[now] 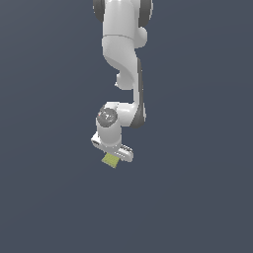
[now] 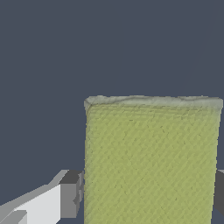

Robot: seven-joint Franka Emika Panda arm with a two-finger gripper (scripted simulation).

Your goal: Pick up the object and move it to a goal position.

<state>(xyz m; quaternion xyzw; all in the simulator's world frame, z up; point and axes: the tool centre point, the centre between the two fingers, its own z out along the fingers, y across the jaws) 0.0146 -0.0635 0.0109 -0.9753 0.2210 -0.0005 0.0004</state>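
The gripper (image 1: 114, 157) pinches the block (image 2: 151, 162) on both sides. It looks light and soft.

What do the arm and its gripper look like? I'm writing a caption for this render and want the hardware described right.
The arm is glossy white with rounded, bulging links and dark grey to black bands at the joints. A round grey cap sits on the wrist. The gripper is a white block; in the wrist view its fingers are white and boxy with dark grey pads. No cables show.
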